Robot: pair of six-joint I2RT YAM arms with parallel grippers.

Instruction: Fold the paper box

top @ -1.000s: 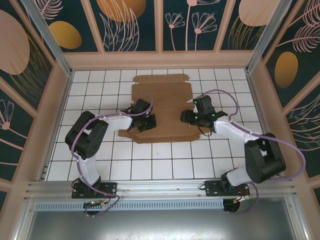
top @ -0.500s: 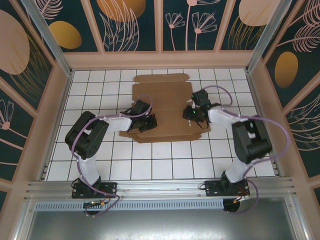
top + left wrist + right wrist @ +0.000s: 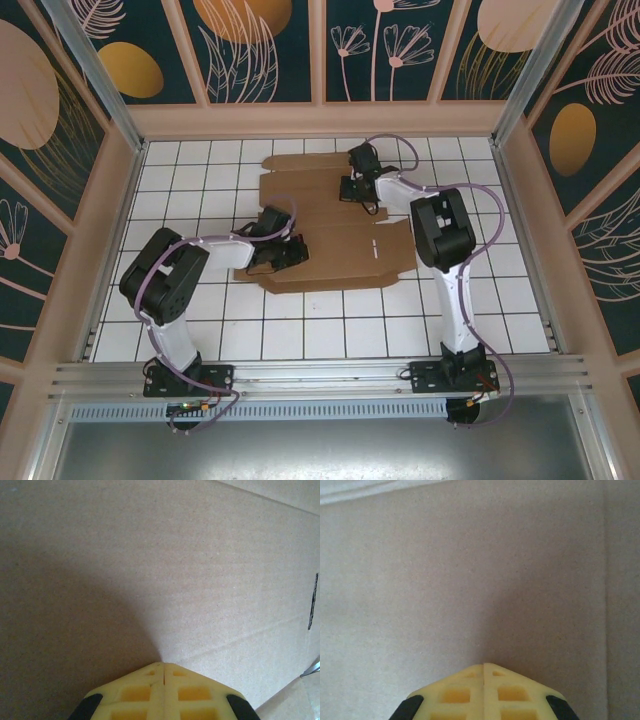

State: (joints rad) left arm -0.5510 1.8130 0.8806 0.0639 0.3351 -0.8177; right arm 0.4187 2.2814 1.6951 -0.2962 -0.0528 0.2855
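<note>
Swung right gripper [image 3: 351, 189] over to paper box [image 3: 335, 228] far edge, fingers pinched together, nothing held. Left gripper [image 3: 284, 252] likewise pinched, over box's near-left part. Box flat near table [image 3: 200, 330] centre.

A robotics lab test cell: a white gridded table [image 3: 200, 330] walled from 9 to 3 o'clock by leaf-printed panels [image 3: 260, 60]. An aluminium rail [image 3: 320, 375] at 6 o'clock carries the cabled left arm [image 3: 165, 280] and right arm [image 3: 440, 230].

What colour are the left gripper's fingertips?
Pale yellow fingertips with black outer corners on the left gripper; shows best in the left wrist view.
</note>
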